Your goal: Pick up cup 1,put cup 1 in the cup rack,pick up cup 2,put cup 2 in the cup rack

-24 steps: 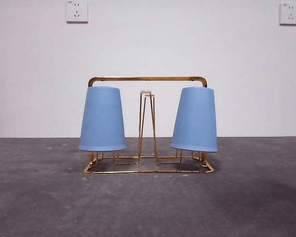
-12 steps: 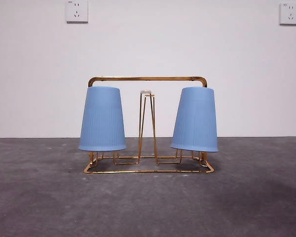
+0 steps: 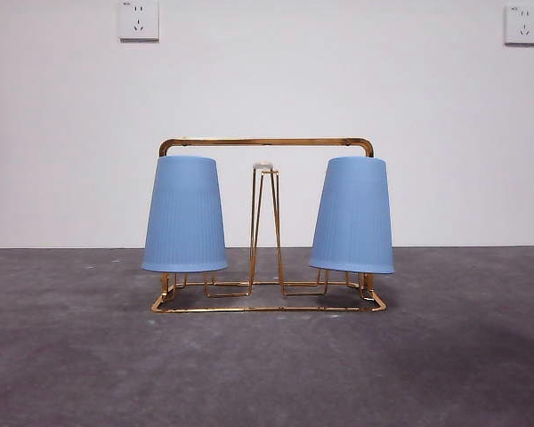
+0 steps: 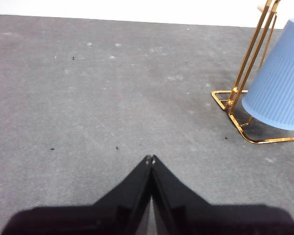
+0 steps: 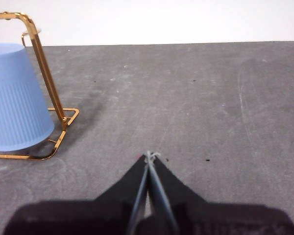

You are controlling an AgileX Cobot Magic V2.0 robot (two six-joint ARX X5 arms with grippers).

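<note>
On the grey counter (image 3: 71, 374): gold-coloured thin wire cup rack (image 3: 265, 142) with an arched handle frame.
Left blue ribbed plastic cup (image 3: 184, 213): upside down over a prong at the rack's left end.
Right blue ribbed plastic cup (image 3: 352, 214): upside down at the right end, slightly tilted.
Left gripper (image 4: 150, 159): jaws pressed together, holding nothing, over bare counter, apart from the rack.
Right gripper (image 5: 149, 156): jaws closed, empty, likewise off to the side.

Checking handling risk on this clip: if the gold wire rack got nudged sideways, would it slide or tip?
The gold wire rack probably slides rather than tips: its base frame is wide and lies flat. Thin wire suggests it is light, so the two inverted blue cups on its prongs might wobble.
</note>
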